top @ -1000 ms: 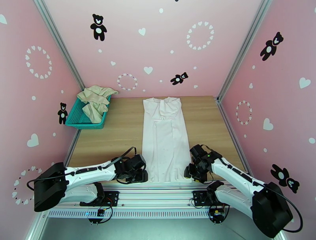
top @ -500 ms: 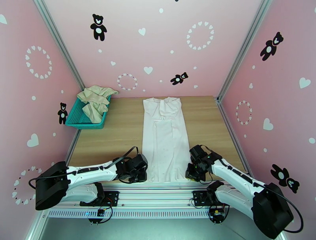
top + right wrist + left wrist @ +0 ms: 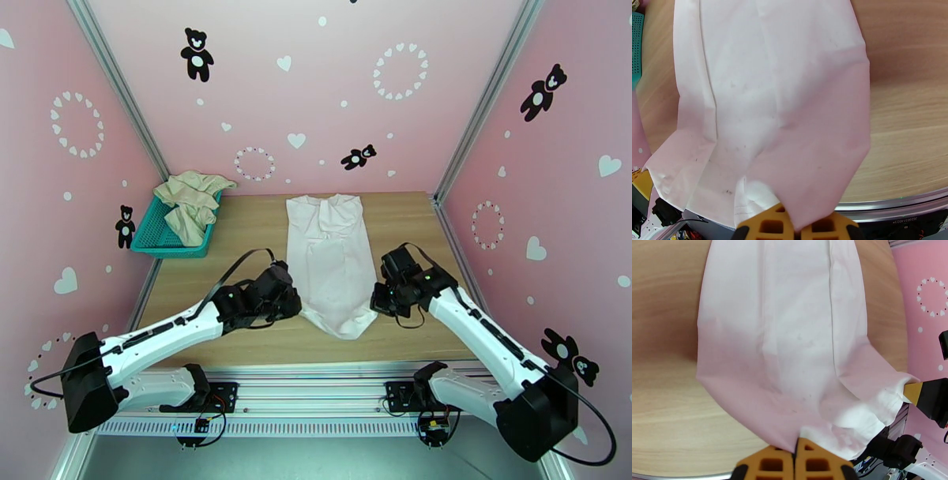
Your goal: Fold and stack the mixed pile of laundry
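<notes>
Two T-shirt (image 3: 332, 253) hem corners pinched, left end effector (image 3: 794, 444), right end effector (image 3: 798, 221)

Basket: teal plastic mesh basket (image 3: 160, 235), rectangular, at the far left corner of the table, close beside the left wall; strip of its teal mesh (image 3: 635, 43) at the left edge of the right wrist view
Table: light wooden tabletop (image 3: 229, 260), grain running side to side
Walls: matte pink panels (image 3: 316, 103) on three sides, dotted with white hearts
Decals: black teddy-bear stickers (image 3: 197, 54); rings of small white hearts (image 3: 378, 73)
Frame: silver aluminium corner posts (image 3: 120, 87), slanting up from the far corners
Near edge: silver slotted metal rail (image 3: 316, 387) along the table front
</notes>
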Controlling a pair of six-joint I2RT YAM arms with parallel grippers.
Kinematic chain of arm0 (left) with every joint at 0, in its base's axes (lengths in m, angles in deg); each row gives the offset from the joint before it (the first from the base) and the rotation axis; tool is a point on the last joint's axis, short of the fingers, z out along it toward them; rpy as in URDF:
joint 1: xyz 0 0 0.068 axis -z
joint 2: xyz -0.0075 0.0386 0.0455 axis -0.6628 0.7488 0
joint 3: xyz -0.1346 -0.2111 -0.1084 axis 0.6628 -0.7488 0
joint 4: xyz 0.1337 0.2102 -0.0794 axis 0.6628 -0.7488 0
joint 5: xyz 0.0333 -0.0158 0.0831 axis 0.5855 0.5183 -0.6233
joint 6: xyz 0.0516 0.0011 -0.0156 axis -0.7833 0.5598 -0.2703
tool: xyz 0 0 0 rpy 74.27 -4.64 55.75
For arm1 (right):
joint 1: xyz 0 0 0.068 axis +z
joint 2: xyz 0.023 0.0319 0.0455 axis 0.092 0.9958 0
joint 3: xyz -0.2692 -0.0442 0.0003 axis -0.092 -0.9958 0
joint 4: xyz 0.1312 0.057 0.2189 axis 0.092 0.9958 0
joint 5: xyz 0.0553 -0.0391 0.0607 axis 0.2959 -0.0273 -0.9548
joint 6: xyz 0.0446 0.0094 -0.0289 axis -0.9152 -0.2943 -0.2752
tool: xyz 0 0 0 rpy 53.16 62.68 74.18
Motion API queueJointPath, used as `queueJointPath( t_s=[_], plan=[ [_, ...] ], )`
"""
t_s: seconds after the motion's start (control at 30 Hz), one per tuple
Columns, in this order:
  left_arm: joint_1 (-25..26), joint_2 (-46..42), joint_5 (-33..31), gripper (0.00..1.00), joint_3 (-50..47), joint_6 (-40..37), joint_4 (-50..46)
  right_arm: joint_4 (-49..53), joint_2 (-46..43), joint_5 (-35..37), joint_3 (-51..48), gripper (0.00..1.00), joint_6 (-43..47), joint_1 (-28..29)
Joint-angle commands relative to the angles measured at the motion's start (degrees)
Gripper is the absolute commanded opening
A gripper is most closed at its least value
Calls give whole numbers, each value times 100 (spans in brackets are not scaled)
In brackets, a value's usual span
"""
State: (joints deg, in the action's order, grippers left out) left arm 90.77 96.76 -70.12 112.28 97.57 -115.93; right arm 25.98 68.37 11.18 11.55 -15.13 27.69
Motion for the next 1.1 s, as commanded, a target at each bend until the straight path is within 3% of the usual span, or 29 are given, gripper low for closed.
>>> queueJointPath(
  t_s=[0.0,0.47,0.63,1.07],
  plan=[
    [-411,377,-51,0,582,-694,-80,-86,481,201,815,0,455,-199],
    [-1942,2528,669,0,2308,-1595,976,-681,3523,-243,3660,0,975,-864],
    [-2229,3367,868,0,2956,-1624,1146,-870,4156,-412,3993,0,990,-1032],
    [-2780,4628,1469,0,3521,-1718,1472,-1516,5386,-1333,4545,0,1087,-1496]
  ],
)
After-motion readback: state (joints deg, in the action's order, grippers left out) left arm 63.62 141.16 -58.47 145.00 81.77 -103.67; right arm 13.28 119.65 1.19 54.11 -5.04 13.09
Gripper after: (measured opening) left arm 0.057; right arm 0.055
